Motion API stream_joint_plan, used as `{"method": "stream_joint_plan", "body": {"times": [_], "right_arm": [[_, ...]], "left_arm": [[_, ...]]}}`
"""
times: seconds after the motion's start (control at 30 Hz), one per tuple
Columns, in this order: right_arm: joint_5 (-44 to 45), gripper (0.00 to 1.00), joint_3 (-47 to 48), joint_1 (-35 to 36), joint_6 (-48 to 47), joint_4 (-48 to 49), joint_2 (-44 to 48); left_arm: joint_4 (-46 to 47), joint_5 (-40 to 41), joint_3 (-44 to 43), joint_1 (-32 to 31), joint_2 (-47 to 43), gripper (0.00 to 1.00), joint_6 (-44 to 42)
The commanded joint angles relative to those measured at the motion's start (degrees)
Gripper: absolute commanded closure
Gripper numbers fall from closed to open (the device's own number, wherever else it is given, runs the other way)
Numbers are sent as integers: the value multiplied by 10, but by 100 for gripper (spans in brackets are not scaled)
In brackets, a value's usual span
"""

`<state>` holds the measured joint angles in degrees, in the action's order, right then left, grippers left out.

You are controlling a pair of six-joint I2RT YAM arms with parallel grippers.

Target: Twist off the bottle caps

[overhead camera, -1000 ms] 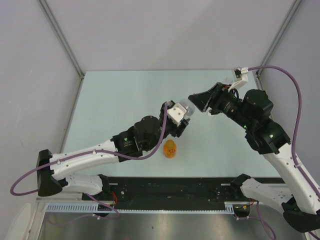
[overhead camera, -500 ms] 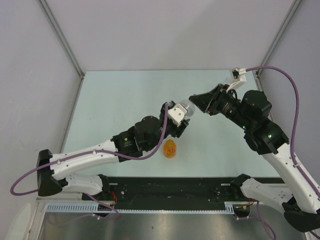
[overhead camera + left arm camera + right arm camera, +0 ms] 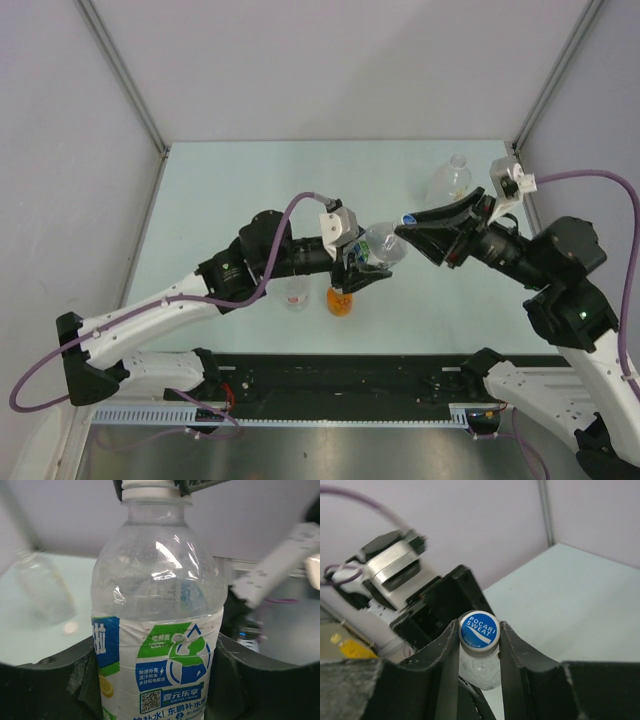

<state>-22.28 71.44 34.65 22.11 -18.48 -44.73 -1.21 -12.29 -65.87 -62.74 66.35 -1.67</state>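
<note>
Clear plastic with a blue-and-green label, the bottle (image 3: 157, 605) is the workpiece in this step. The left hand (image 3: 362, 265) is clamped on its labelled body, one finger on each side. It appears to hold the bottle above the tabletop (image 3: 230, 190), with the neck pointing toward the right arm.

The right hand (image 3: 415, 228) is closed on the blue cap (image 3: 479, 630). In the right wrist view both fingers press against the cap's sides and the printed top faces the camera. The cap sits fully on the neck, with no gap visible beneath it.

**Step in hand:** judged to be cap removal on this bottle, with the grasp made and the turning not yet complete.

**Next move:**
1. Rotate the right wrist about the bottle's axis.
2. Keep the left hand rigid, so that the body does not turn with the cap.
3. Draw the cap off along the neck once it runs free.

**Clearance:**
- The orange bottle (image 3: 341, 298) and a small clear bottle (image 3: 294, 292) stand close beneath the left hand. Avoid descending there.
- A large clear bottle (image 3: 450, 180) stands near the right forearm, toward the far right corner.
- Open tabletop lies to the far left.
</note>
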Motion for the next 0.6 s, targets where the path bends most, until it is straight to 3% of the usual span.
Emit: {"method": "stream_joint_plan", "body": {"times": [0.0, 0.23, 0.57], "right_arm": [[-178, 100, -5, 4, -67, 64, 29], [-340, 100, -4, 2, -58, 85, 28], [-479, 100, -4, 1, -32, 136, 27]], "left_arm": [[1, -339, -30, 26, 3, 100, 87], [31, -507, -66, 41, 37, 100, 144], [161, -591, -59, 41, 61, 100, 241]]}}
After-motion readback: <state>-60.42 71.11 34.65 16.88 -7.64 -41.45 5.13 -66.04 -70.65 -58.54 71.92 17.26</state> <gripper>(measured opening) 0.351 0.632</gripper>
